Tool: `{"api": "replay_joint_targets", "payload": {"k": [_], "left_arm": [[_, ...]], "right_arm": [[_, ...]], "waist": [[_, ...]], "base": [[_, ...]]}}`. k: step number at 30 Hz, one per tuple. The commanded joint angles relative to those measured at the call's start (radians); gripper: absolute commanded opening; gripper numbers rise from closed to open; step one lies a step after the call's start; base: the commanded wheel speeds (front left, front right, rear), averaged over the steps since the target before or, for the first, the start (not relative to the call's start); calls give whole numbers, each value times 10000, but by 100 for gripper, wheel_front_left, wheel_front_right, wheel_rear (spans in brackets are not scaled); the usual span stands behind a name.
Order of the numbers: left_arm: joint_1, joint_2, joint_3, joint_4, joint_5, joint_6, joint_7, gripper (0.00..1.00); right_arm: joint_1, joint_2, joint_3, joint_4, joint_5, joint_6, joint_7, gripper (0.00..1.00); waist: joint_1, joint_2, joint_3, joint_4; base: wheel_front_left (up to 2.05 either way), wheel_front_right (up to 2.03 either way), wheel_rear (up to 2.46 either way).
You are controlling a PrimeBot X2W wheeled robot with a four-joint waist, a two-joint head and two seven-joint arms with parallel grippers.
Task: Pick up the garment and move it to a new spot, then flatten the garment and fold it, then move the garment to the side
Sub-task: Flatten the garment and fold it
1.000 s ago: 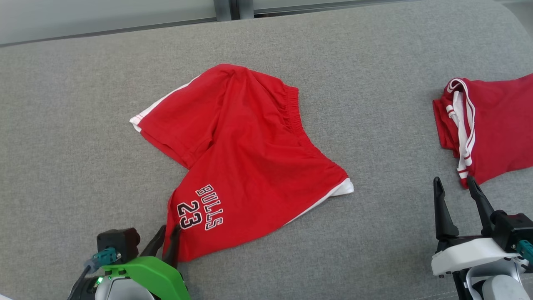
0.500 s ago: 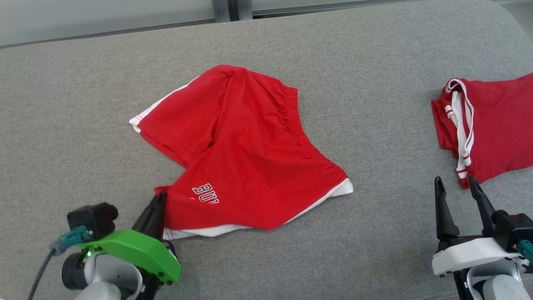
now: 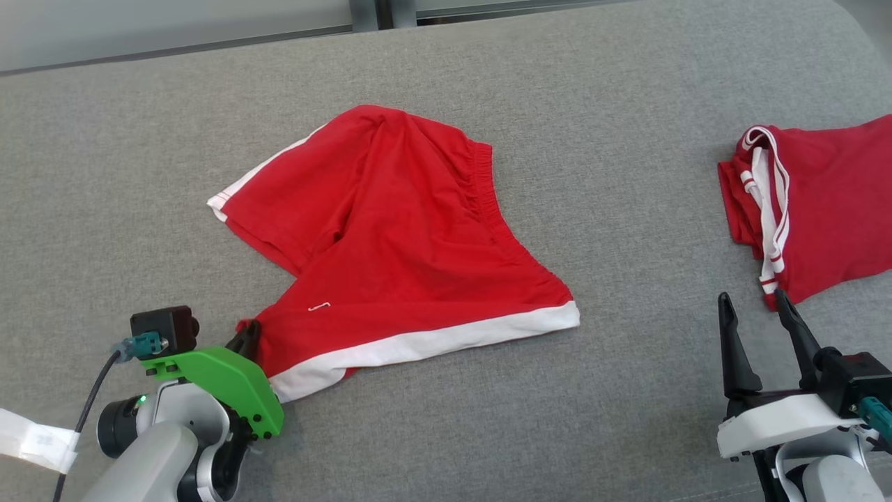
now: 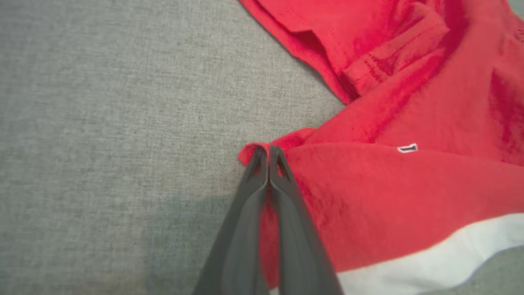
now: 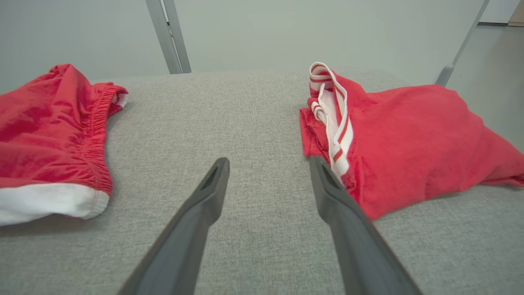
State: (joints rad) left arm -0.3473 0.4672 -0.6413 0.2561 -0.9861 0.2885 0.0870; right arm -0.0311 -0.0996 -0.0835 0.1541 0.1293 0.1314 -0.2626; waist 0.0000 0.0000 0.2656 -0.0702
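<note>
At the lower left of the head view the left gripper [image 3: 247, 335] is clenched on a corner of the shorts [image 3: 397, 237] — a thin pinch that could slip free under a sharp pull. At the lower right the right gripper [image 3: 751, 298] stands spread, holding nothing, just beside a second red garment [image 3: 822, 209] that a careless reach could snag. The shorts lie mid-frame, one leg doubled over, likely to drag bunched. Bare grey cushion [image 3: 627, 139] opens at left and between the garments — its back edge crosses the top.
</note>
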Motion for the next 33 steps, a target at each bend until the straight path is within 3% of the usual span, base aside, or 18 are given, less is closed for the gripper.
{"api": "replay_joint_targets", "payload": {"k": [1, 5, 6, 7, 8, 9, 14, 20, 26, 33], "left_arm": [[-146, -65, -60, 332, 135, -109, -72, 0], [-30, -259, -83, 982, 121, -326, -377, 2], [31, -277, -60, 1010, 126, -361, -506, 30], [96, -278, -23, 999, 144, -404, -657, 48], [165, -275, 27, 957, 144, -409, -804, 89], [234, -251, 61, 888, 174, -395, -947, 100], [792, -258, 513, 170, -99, -192, -1690, 100], [1726, 141, 876, -1019, 35, 315, -2419, 100], [2660, 562, 1051, -2141, 429, 747, -3025, 100], [3289, 625, 761, -2794, 1349, 843, -3377, 100]], "right_arm": [[-39, -12, -31, -1, 40, -16, -26, 100], [117, 13, -123, -10, 56, -16, -26, 100], [147, 19, -134, -14, 52, -16, -26, 100], [176, 26, -141, -16, 44, -16, -26, 100], [204, 22, -161, -16, 40, -16, -26, 100], [225, 19, -189, -11, 39, -16, -26, 100], [260, -23, -266, -128, -65, -16, -26, 100], [366, -153, -345, -419, -127, -16, -26, 100], [587, -376, -421, -771, -174, -16, -26, 100], [998, -622, -341, -990, -219, -16, -26, 100]], "waist": [[0, 0, 32, -124], [0, 0, 0, -243], [0, 0, -19, -262], [0, 0, -41, -278], [0, 0, -67, -289], [0, 0, -114, -298], [0, 0, -337, -178], [0, 0, -673, 160], [0, 0, -1188, 637], [0, 0, -1859, 1263]], "base": [[0, 0, 0], [0, 0, 0], [0, 0, 0], [0, 0, 0], [0, 0, 0], [0, 0, 0], [0, 0, 0], [0, 0, 0], [0, 0, 0], [0, 0, 0]]}}
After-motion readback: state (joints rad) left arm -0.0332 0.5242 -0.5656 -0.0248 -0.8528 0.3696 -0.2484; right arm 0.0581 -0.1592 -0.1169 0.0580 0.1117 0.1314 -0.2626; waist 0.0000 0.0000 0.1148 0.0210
